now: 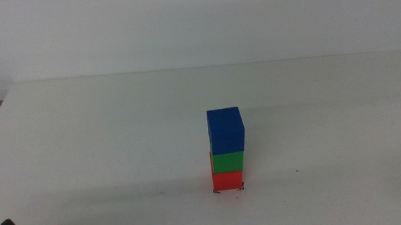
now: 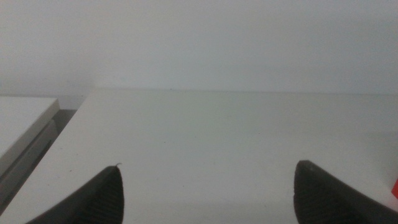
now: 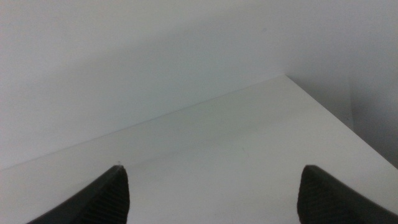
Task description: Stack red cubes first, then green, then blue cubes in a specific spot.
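Stacked already, a little right of centre on the white surface [image 1: 78, 139] and nearer the front edge than the back: red cube [image 1: 227, 181] at the bottom inside small dark corner marks, green cube [image 1: 228, 161] on it, blue cube [image 1: 226, 130] on top. Faces roughly flush, though the blue one seems shifted slightly toward the right edge; hard to tell whether that is overhang or only perspective. By the look of things, all three placed in order and nothing left to lift.

Likely light, rigid, matte-faced blocks: no give under a squeeze, little slip. Best taken across two opposite flat side faces, at mid-height, with the pinch square to the faces so as not to twist the tower. Tall and narrow, so easily toppled by a sideways nudge.

Left gripper [image 2: 208, 193] released, jaws wide apart, nothing between them, parked near the front left corner; only a dark tip there in the middle view. Right gripper [image 3: 211, 193] likewise spread and empty, looking toward a far corner of the surface, out of the middle view.
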Motion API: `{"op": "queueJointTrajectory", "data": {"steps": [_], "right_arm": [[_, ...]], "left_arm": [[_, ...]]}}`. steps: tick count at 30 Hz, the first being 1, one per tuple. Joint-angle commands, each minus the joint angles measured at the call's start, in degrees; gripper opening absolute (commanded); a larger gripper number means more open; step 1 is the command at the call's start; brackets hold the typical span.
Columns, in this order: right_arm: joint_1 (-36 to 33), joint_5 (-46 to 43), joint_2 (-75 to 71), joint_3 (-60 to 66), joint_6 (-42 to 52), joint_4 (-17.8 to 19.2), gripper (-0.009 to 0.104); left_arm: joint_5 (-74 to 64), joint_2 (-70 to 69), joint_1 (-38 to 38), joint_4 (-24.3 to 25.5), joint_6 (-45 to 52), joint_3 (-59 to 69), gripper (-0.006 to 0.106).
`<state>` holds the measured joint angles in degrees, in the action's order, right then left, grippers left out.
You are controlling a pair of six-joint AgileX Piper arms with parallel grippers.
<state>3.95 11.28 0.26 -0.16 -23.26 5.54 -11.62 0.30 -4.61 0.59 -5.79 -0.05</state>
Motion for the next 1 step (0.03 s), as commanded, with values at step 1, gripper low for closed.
{"op": "queueJointTrajectory", "data": {"steps": [1], "right_arm": [[0.0, -0.8, -0.3, 0.2, 0.6, 0.3, 0.093]], "left_arm": [[0.7, -0.3, 0.0, 0.0, -0.1, 0.0, 0.093]]}}
